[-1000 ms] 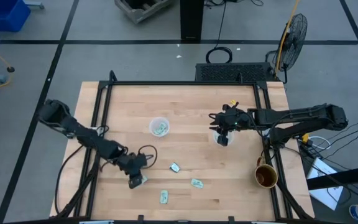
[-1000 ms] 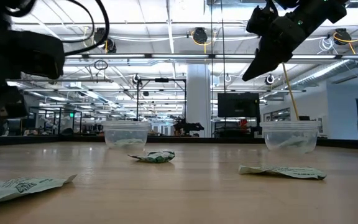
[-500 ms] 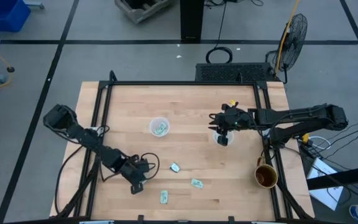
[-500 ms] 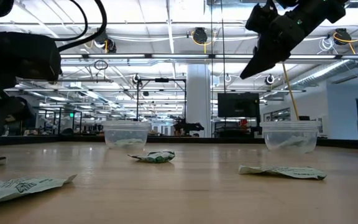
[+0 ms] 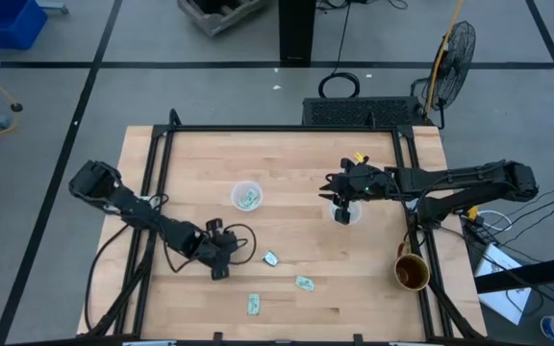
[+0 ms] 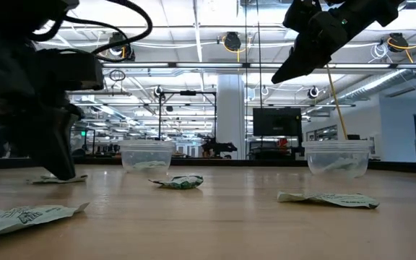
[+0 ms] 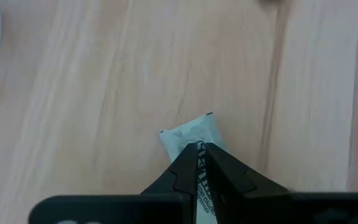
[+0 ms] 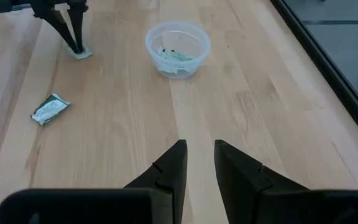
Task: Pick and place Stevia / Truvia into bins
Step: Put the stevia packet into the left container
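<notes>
Three loose packets [image 5: 303,283] lie near the tabletop [image 5: 287,163] front; a fourth packet [image 7: 194,137] lies flat under the closed left end effector [image 5: 218,273], half hidden by its fingers. Right end effector [image 5: 343,200] hangs open over the right bin [image 6: 336,157], covering it from above. Left bin [image 5: 246,196] holds packets.

Open-plan lab, ceiling light strips [image 6: 193,65], fan [image 5: 450,53]

Pale smooth wooden plank table [image 5: 287,173], matt; translucent glossy plastic cup [image 8: 178,49]; crinkled white-green paper packet [image 7: 191,134].
</notes>
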